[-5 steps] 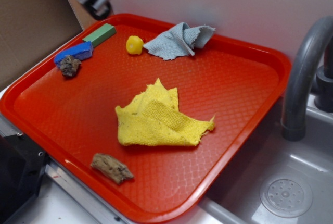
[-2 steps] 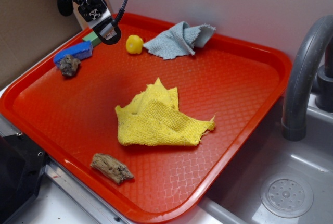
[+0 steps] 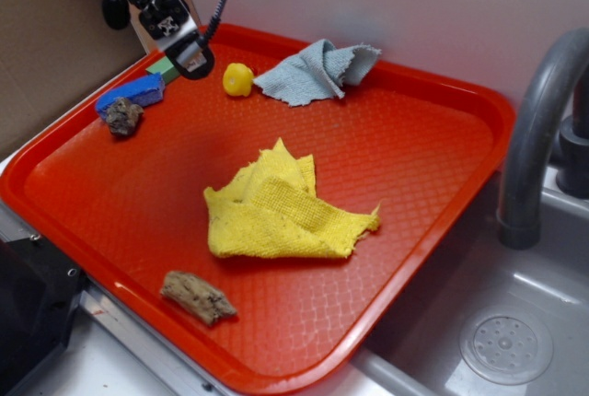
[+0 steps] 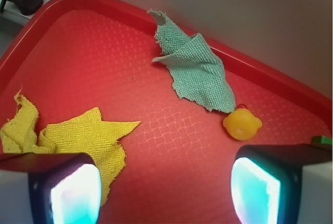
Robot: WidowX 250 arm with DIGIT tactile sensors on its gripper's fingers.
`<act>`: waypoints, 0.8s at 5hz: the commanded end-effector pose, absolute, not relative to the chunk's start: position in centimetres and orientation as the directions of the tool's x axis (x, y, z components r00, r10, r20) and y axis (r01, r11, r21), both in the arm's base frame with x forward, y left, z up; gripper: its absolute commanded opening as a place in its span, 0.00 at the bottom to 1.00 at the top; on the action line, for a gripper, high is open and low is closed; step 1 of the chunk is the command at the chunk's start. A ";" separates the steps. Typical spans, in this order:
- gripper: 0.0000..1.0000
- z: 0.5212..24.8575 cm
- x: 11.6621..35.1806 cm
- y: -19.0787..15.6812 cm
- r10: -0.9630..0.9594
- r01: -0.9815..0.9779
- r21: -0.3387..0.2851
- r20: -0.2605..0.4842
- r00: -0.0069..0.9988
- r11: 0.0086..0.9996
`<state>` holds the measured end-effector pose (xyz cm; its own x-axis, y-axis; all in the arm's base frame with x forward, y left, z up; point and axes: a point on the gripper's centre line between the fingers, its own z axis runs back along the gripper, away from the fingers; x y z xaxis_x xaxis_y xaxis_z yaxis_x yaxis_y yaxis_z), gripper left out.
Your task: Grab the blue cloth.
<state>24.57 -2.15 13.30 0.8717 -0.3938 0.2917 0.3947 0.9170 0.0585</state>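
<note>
The blue cloth (image 3: 316, 72) is a crumpled pale grey-blue rag lying at the far edge of the red tray (image 3: 433, 166); the wrist view shows the same cloth (image 4: 195, 70) ahead, near the tray's rim. My gripper (image 3: 189, 53) hovers above the tray's far left corner, well left of the cloth, with the yellow ball (image 3: 237, 78) between them. In the wrist view the gripper (image 4: 165, 193) stands open, its two pads wide apart over bare tray, nothing between them.
A bright yellow cloth (image 3: 281, 207) lies mid-tray. A deep-blue block (image 3: 134, 92), a green block (image 3: 162, 66) and a rock (image 3: 121, 116) sit at the left; a brown wood piece (image 3: 197, 297) near the front. A grey faucet (image 3: 538, 129) and sink (image 3: 506, 345) stand on the right.
The gripper came down from the top left corner toward the tray's far left corner, now covering part of the green block. Since 0.4 s ago it has barely moved.
</note>
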 end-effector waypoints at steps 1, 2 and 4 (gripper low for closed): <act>1.00 9.8 30.4 -4.6 -0.396 0.385 0.101 0.344 0.852 0.917; 1.00 6.7 32.8 -5.5 -0.410 0.385 0.141 0.322 0.853 0.912; 1.00 6.1 35.2 -5.6 -0.441 0.391 0.206 0.353 0.825 0.897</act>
